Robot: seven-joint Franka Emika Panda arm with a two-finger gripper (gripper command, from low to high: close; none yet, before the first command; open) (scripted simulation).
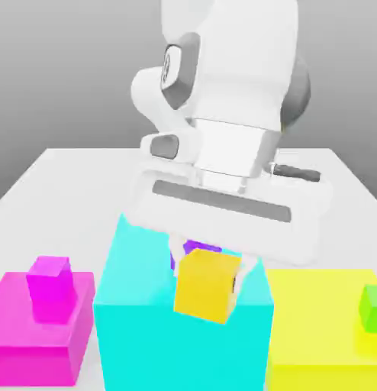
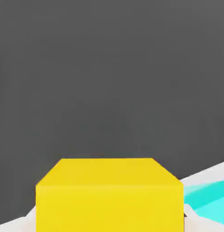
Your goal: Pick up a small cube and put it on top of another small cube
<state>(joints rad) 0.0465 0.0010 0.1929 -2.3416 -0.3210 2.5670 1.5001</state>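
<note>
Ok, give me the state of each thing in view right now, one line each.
gripper: shut on the yellow-orange cube.
yellow-orange cube: held in the air, in front of the cyan block.
green cube: resting on the yellow block, nothing stacked on it.
magenta cube: resting on the magenta block.

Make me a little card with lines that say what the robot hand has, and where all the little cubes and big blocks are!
gripper: shut on the yellow-orange cube, held above the cyan block
purple cube: on the cyan block, behind the held cube
magenta cube: on the magenta block
green cube: on the yellow block, at the exterior view's right
</note>
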